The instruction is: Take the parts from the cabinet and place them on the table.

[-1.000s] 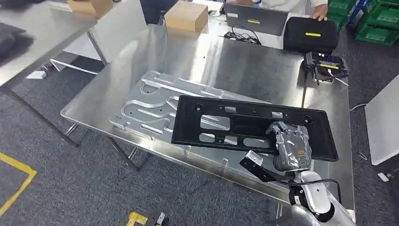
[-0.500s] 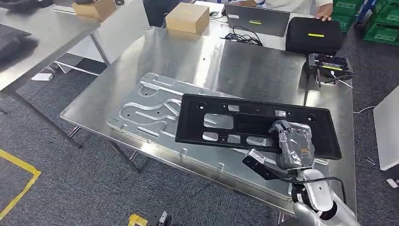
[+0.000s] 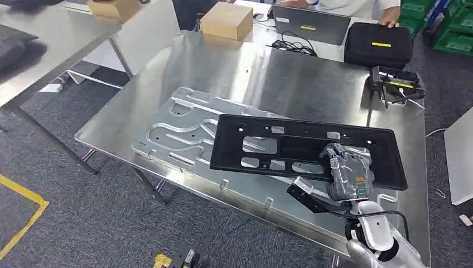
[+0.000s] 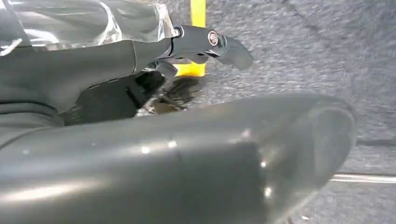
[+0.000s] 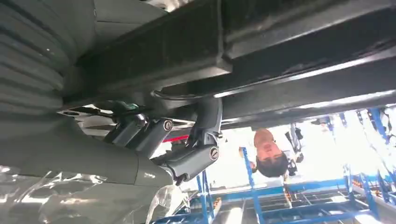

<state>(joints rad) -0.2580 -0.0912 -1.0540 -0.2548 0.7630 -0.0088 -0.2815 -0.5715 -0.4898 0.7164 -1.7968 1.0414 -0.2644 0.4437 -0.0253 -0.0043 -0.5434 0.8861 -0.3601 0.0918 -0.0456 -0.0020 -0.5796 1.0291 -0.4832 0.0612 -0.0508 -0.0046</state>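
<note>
Nothing is shifting on the counter [image 3: 167, 72]; the camera is moving slightly. The right hand [image 3: 347, 173] is gripping the black part [image 3: 304, 151], whose long axis is running 9 to 3 o'clock, over the silver plate [image 3: 178, 131].

One long black plastic panel with cut-outs [image 3: 304, 148] is lying at centre right of the frame, and one embossed silver metal plate [image 3: 181, 131] under it. Two brown cardboard boxes [image 3: 226, 20] are standing at the top, beside one black zipped case [image 3: 378, 44].

Bright overhead light glares off the steel table [image 3: 312, 78].
</note>
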